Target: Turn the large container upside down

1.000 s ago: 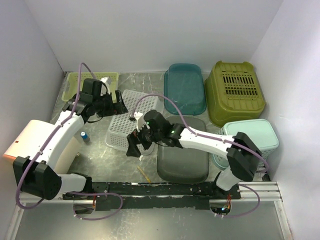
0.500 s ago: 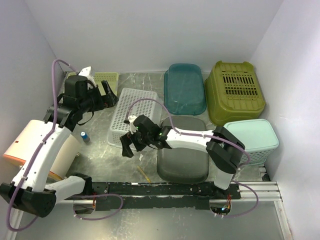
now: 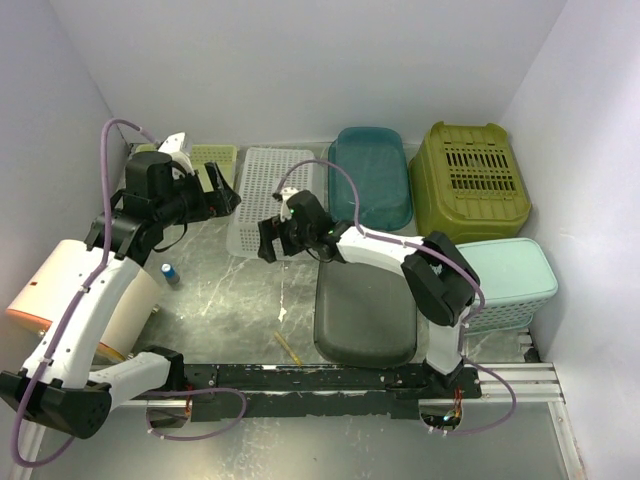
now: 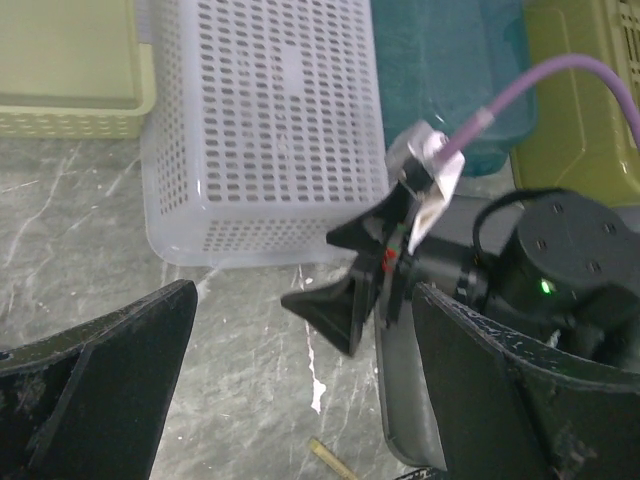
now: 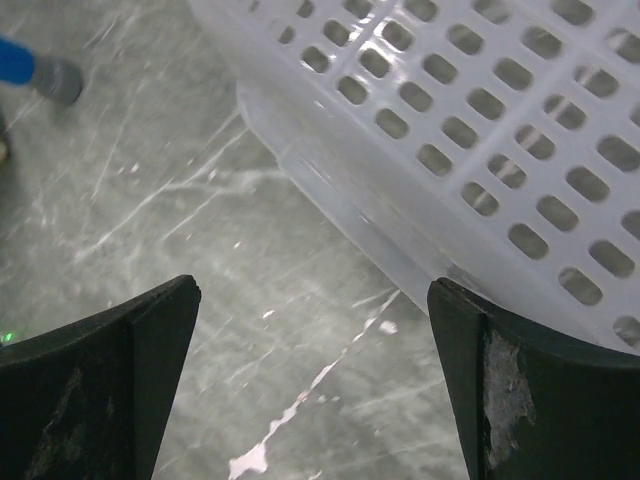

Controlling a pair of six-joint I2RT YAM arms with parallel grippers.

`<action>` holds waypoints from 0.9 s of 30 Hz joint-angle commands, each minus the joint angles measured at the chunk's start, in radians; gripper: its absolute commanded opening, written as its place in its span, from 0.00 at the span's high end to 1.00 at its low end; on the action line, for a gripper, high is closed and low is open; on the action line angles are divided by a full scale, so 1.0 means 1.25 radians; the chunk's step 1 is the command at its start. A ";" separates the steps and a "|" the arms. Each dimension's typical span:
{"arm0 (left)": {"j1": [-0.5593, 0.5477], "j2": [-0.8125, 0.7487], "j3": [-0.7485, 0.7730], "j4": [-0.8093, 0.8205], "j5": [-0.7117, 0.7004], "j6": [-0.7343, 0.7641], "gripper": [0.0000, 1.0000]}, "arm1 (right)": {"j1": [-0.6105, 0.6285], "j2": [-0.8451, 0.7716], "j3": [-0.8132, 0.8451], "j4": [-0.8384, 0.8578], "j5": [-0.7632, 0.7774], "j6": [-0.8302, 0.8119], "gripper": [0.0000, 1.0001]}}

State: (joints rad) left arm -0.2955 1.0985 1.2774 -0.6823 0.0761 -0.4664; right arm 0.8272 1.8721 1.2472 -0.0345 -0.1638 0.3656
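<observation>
The white perforated container (image 3: 268, 195) lies at the back of the tabletop (image 3: 215, 305), between the pale yellow-green tray (image 3: 200, 157) and the teal tub (image 3: 370, 180). It appears to rest base up: the left wrist view shows its holed flat face on top and its walls running down to a rim on the marble. Both tools are spread wide and hold nothing. The left tool (image 3: 224, 190) hovers just beside the container's left edge, and the right tool (image 3: 274, 243) is against its near side, pushing it toward the back. By that reading the flip is done and the step in hand is pushing the upturned container back with the right tool. The next move calls for pushing it on toward the back wall with the right arm without catching the rim or the dark grey bin (image 3: 365, 310).
</observation>
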 commanded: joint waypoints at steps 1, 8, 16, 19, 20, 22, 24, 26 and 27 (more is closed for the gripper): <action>0.004 -0.015 -0.008 0.045 0.047 0.032 0.00 | -0.040 0.036 0.012 0.095 0.013 0.044 0.00; 0.004 0.016 -0.016 0.026 0.078 0.030 0.01 | -0.061 0.113 0.084 0.127 0.117 0.102 0.00; 0.004 -0.006 -0.084 0.054 0.064 0.017 0.01 | -0.111 0.219 0.171 0.192 0.100 0.150 0.00; 0.004 -0.001 -0.093 0.059 0.036 0.007 0.01 | -0.124 0.233 0.202 0.186 0.081 0.161 0.00; 0.004 0.001 -0.095 0.059 0.023 0.006 0.01 | -0.124 0.229 0.202 0.184 0.080 0.160 0.00; 0.004 0.005 -0.106 0.070 -0.002 0.014 0.00 | -0.124 0.210 0.186 0.189 0.065 0.155 0.00; 0.004 0.020 -0.112 0.078 -0.038 0.029 0.00 | -0.121 0.171 0.151 0.200 0.051 0.147 0.00; 0.005 0.067 -0.106 0.072 -0.114 0.038 0.01 | -0.119 0.114 0.095 0.215 0.033 0.135 0.00; 0.011 0.100 -0.090 0.055 -0.157 0.037 0.01 | -0.119 0.077 0.060 0.223 0.027 0.127 0.00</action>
State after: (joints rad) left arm -0.2955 1.1286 1.1465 -0.6300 0.0620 -0.4404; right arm 0.6807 2.1258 1.4246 0.1646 -0.0971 0.5575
